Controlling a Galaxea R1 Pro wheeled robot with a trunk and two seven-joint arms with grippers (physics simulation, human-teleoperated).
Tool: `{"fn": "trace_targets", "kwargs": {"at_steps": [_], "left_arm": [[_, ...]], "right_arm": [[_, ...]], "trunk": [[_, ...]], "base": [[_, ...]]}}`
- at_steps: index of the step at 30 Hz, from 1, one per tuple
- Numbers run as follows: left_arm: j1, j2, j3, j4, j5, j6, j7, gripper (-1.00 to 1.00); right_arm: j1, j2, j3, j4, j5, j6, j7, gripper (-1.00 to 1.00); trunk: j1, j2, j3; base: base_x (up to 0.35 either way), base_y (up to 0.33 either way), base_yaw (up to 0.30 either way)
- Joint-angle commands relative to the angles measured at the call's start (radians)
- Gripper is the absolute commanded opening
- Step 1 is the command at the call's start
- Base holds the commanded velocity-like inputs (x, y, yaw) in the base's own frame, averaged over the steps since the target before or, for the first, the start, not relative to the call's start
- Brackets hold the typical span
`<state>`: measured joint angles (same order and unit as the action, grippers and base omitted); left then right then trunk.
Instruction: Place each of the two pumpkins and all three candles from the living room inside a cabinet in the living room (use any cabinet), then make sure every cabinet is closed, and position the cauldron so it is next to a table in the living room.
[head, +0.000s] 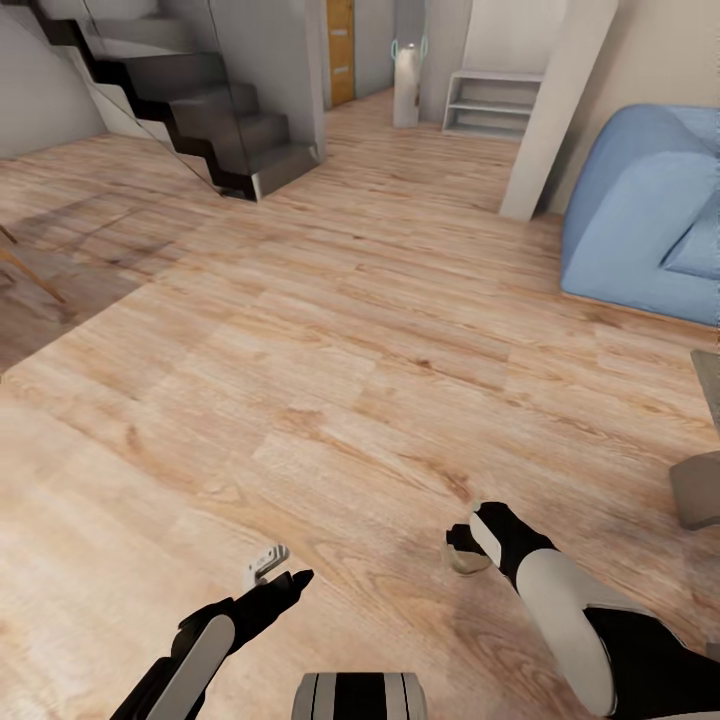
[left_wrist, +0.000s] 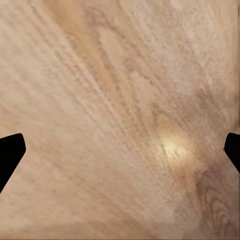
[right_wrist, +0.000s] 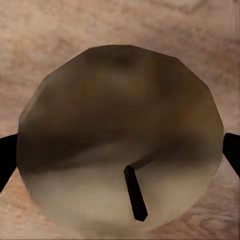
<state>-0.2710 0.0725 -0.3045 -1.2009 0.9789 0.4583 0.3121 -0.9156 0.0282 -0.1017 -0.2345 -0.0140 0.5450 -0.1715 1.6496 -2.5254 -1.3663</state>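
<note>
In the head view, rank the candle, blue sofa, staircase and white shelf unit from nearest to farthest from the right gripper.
1. Candle, held between the right gripper's fingers.
2. Blue sofa, far right.
3. Staircase, upper left.
4. White shelf unit, farthest, top.

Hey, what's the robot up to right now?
The robot is out on the wooden floor of the living room. Its right gripper is shut on a candle, a squat tan stub with a dark wick, jaws on either side of it. The left gripper is open over bare floor. Stairs and a blue sofa lie ahead.
</note>
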Motion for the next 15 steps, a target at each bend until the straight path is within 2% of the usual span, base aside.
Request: {"fn": "trace_targets", "kwargs": {"at_steps": [1,3,5,6,8,9,10,13,15], "left_arm": [[0.000,0.001,-0.002,-0.002,0.011,0.000,0.010,1.00],[0.000,0.001,-0.002,-0.002,0.011,-0.001,0.011,1.00],[0.003,0.001,-0.001,-0.009,0.012,-0.005,0.011,1.00],[0.009,0.001,0.000,-0.021,0.013,-0.011,0.009,1.00],[0.021,0.001,0.003,-0.040,0.012,-0.017,0.008,1.00],[0.035,0.003,0.006,-0.063,0.012,-0.020,0.009,1.00],[0.047,0.011,0.008,-0.083,0.011,-0.023,0.009,1.00],[0.060,0.034,0.007,-0.106,0.010,-0.027,0.010,1.00],[0.064,0.043,0.008,-0.111,0.009,-0.029,0.011,1.00]], "right_arm": [[0.005,0.000,-0.007,-0.029,-0.003,0.003,-0.004,-1.00],[0.010,0.000,-0.007,-0.080,-0.003,0.004,-0.004,-1.00],[0.021,-0.003,-0.009,-0.179,-0.003,0.011,-0.001,-1.00],[0.037,-0.005,-0.009,-0.248,-0.003,0.016,0.001,-1.00],[0.060,-0.006,-0.008,-0.318,-0.002,0.021,0.002,-1.00],[0.088,-0.007,-0.007,-0.393,-0.002,0.025,0.003,-1.00],[0.115,-0.008,-0.006,-0.474,-0.002,0.031,0.003,-1.00],[0.158,-0.009,-0.009,-0.630,-0.007,0.081,0.014,-1.00],[0.181,-0.010,-0.012,-0.744,-0.011,0.138,0.059,-1.00]], "trunk": [[-0.001,0.000,0.003],[-0.001,0.000,0.011],[-0.002,0.001,0.019],[-0.003,0.001,0.023],[-0.004,0.002,0.030],[-0.004,0.002,0.034],[-0.005,0.002,0.038],[-0.006,0.003,0.050],[-0.007,0.003,0.057]], "base": [[0.000,0.000,0.000],[0.000,0.000,0.000],[0.000,0.000,0.000],[0.000,0.000,0.000],[0.000,0.000,0.000],[0.000,0.000,0.000],[0.000,0.000,0.000],[0.000,0.000,0.000],[0.000,0.000,0.000]]}}
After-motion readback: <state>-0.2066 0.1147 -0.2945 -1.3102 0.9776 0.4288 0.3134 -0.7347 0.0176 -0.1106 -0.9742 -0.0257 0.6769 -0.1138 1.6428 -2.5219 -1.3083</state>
